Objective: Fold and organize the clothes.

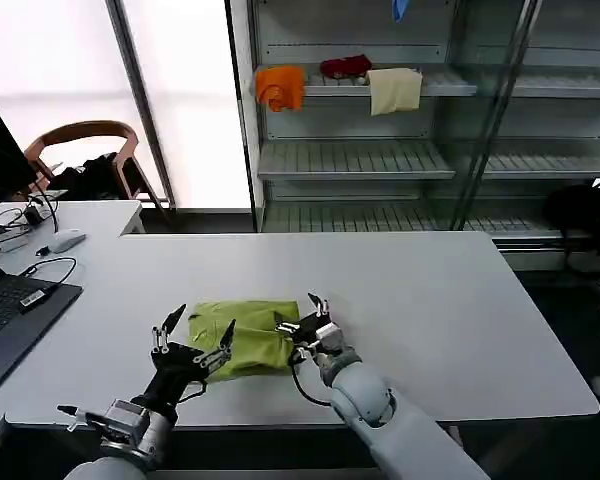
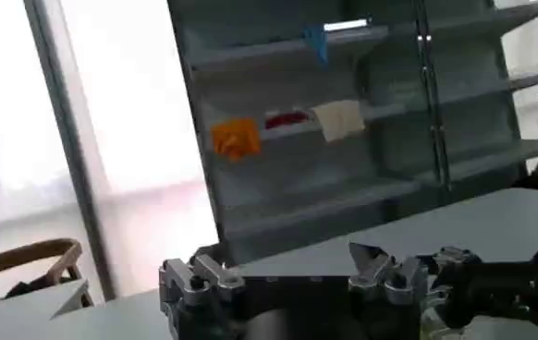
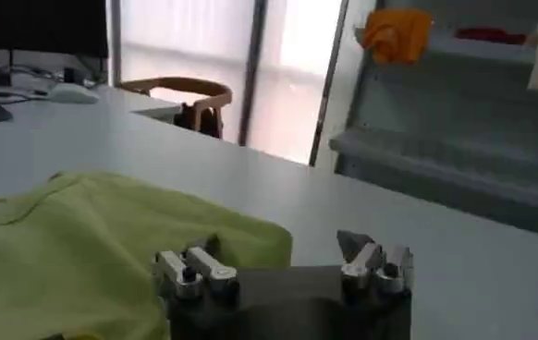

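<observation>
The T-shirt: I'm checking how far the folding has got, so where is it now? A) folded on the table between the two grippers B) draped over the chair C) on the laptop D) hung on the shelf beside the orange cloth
A: the head view shows the T-shirt lying folded on the table, with the left gripper at one edge and the right gripper at the other, both open.
</observation>
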